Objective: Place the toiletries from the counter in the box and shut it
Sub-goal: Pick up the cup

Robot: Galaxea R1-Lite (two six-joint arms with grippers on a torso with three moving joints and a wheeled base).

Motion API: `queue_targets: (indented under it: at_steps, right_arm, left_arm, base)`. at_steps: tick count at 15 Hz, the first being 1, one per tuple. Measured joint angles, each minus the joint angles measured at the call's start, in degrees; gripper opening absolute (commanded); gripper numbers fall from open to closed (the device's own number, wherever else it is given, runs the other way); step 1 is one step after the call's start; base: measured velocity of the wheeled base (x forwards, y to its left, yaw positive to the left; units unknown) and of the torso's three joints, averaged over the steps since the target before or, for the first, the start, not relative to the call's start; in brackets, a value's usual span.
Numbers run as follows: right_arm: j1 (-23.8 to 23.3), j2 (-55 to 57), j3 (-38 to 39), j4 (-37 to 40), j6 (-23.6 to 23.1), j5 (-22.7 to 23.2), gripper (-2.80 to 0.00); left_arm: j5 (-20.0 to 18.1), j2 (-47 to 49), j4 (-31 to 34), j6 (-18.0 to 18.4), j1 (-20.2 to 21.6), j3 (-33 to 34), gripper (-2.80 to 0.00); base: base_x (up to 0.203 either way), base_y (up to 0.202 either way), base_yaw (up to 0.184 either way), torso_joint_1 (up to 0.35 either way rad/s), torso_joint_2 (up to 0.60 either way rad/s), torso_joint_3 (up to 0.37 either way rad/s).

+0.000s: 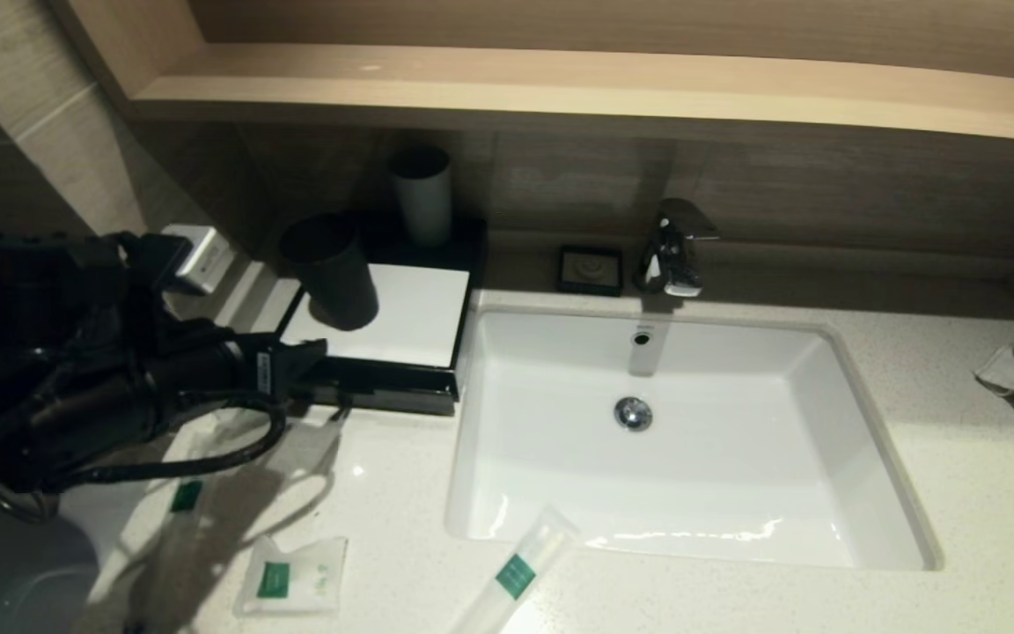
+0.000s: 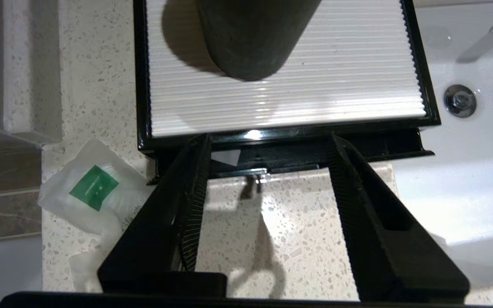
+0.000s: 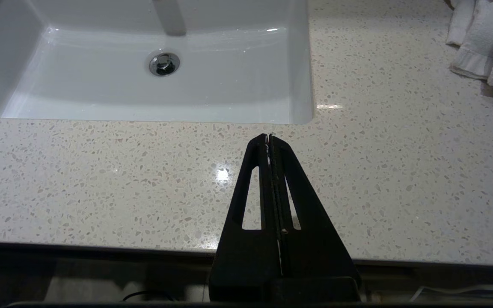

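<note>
Black box point(image 1: 384, 348), drawer barely ajar, sits just left of the sink point(image 1: 683, 440). Packets point(image 1: 291, 577) lie on the worktop point(image 1: 824, 599) in front. Left hand point(image 2: 268, 160) released at the drawer; right hand point(image 3: 269, 139) clenched, parked.

long packet point(image 1: 507, 581): lower end cut by frame edge | second long packet point(image 1: 183, 500): mostly under left arm's shadow

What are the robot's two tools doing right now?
Left tool: open, empty, at the box front.
Right tool: closed, empty.
</note>
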Motion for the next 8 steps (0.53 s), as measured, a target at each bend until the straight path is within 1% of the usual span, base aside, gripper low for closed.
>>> queue_targets:
  at_steps: [4,8]
  right_arm:
    - [0.0,0.0,0.0,0.01,0.01,-0.02,-2.8]
    - [0.02,0.0,0.0,0.01,-0.02,0.0,-2.8]
  left_arm:
    - [5.37,3.6,-9.18,0.0,-1.9,0.43,0.0]
    - [5.66,5.72,-11.06,-0.9,-3.69,0.79,0.0]
  base:
    - [0.0,0.0,0.0,0.0,0.0,0.0]
    - [0.0,0.0,0.0,0.0,0.0,0.0]
